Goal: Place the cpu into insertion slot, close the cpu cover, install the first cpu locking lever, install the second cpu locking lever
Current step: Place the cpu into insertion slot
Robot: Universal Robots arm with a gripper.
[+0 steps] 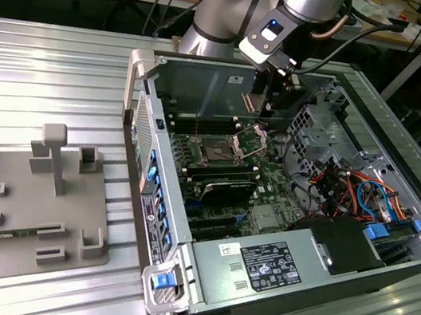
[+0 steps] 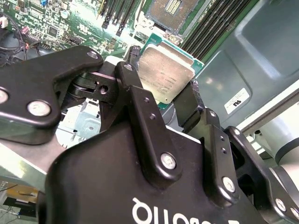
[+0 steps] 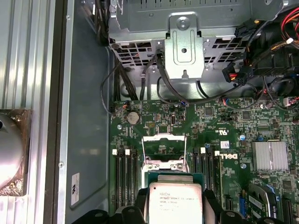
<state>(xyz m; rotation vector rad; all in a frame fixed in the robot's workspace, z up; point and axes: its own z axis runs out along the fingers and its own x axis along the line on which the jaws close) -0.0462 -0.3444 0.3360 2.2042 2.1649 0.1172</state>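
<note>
Finding 1, grasp: your gripper (image 2: 161,85) is clenched on the cpu (image 2: 166,77). The jaws press two opposite edges and the silvery face is turned toward the second wrist camera. The chip is clear of the board and touches nothing else.

Finding 2, the governing relation: in the exterior view, the gripper (image 1: 273,111) hangs over the open computer case (image 1: 268,296). The insertion slot (image 1: 218,152) lies at roughly 7 o'clock from it and lower down. The cpu cover (image 1: 250,138) stands raised between the two, just beside the slot at its 2 o'clock. The chip is near-square, so it has no real long axis and edge alignment is what counts.

Finding 3, differences between views: the first wrist view shows the cpu (image 3: 174,203) with its edges near parallel to the upright cpu cover (image 3: 163,151). The memory slots (image 3: 125,175) flank them on both sides. The second wrist view shows the insertion slot (image 2: 169,11) beyond the chip with its contact field uncovered.

I judge that placement has not begun, and I cannot make out the locking levers with confidence.
</note>
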